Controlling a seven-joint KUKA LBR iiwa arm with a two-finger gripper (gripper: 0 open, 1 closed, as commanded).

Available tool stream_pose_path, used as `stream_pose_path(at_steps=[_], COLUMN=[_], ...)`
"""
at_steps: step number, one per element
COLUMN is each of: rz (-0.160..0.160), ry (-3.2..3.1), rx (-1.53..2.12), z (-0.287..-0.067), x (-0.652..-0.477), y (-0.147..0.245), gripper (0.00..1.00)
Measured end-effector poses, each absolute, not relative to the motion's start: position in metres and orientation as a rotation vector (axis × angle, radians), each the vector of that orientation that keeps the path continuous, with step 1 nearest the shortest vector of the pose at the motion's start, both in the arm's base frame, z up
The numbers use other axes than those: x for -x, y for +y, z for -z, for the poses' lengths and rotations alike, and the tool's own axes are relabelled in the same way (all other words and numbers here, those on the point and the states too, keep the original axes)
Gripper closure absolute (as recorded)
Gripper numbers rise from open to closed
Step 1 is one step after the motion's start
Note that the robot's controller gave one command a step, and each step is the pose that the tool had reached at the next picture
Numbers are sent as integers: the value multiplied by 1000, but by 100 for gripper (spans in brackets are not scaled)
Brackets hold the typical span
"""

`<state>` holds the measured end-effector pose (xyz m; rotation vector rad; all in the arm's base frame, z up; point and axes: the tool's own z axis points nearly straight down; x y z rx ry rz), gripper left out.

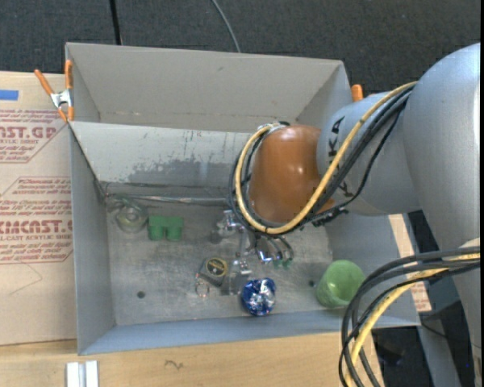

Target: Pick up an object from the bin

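Just beside your hand (254, 252) (wide or narrow, you cannot tell) lies a blue-and-white ball (258, 296); it looks light and apt to roll, so grip across its middle.

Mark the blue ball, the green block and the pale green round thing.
blue ball (259, 297), camera view, its middle.
green block (164, 229), camera view, top face.
pale green round thing (339, 282), camera view, its middle.

Cup (130, 216) at left of bin (202, 147), block (164, 229) beside it, ball (259, 296) before tool (252, 254)
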<state>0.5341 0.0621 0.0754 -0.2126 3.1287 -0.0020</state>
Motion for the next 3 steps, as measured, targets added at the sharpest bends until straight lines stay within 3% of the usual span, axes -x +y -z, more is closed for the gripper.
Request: stream_pose_path(at_steps=[1,2,3], rz=[0,-1,0], ry=[3105,3114,3093], rx=[367,367,500], z=[-74,-74,-250], x=[-507,-506,-499], y=[85,85,86], gripper=[0,100,100])
